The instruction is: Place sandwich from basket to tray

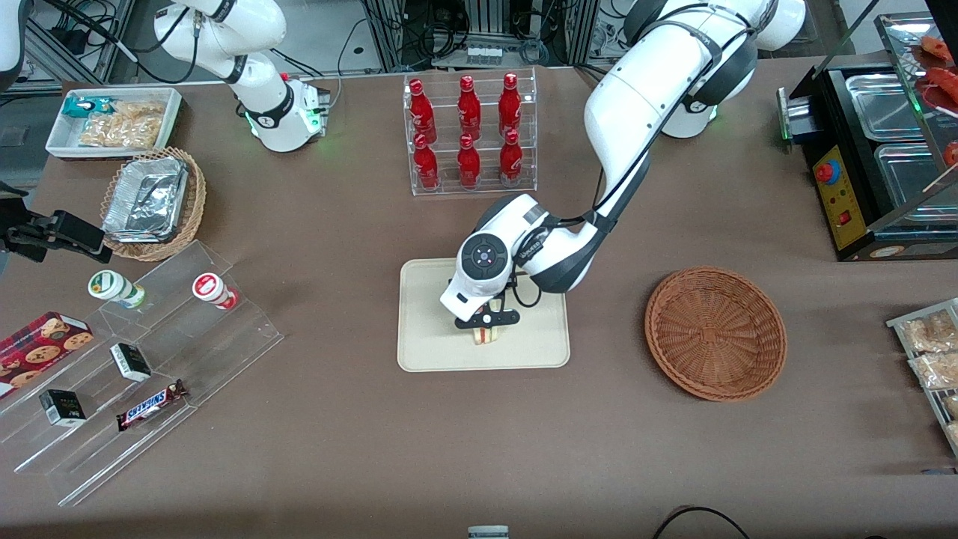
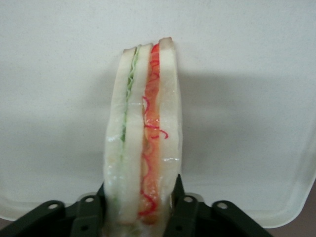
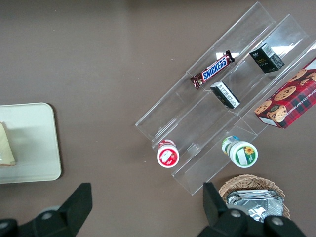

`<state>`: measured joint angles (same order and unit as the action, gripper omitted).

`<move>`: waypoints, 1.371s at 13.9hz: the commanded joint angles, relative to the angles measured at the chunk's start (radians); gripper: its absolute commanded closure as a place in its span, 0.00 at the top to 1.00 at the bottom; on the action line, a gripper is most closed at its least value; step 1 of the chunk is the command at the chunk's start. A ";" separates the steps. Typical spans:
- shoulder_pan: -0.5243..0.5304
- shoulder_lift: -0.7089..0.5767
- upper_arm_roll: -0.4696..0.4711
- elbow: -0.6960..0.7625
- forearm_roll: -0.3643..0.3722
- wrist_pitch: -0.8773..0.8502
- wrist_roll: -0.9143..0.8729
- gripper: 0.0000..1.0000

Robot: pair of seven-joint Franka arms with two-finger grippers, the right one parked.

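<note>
step: my end effector grips sandwich low over tray
next: release, lift clear
basket: empty

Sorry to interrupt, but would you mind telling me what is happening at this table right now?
The left arm's gripper is down over the tray, shut on the sandwich, which stands on edge on the tray or just above it. The basket, toward the working arm's end of the table, holds nothing.
</note>
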<state>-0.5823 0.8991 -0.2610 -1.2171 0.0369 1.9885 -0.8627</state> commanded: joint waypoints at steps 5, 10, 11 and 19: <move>-0.001 -0.146 0.025 0.025 0.113 -0.129 0.001 1.00; 0.152 -0.339 0.039 -0.034 0.100 -0.344 0.016 1.00; 0.191 -0.397 0.039 -0.092 0.098 -0.347 0.066 1.00; 0.541 -0.610 0.043 -0.177 0.098 -0.581 0.561 1.00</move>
<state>-0.0754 0.3545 -0.2079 -1.3510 0.1362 1.4603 -0.3220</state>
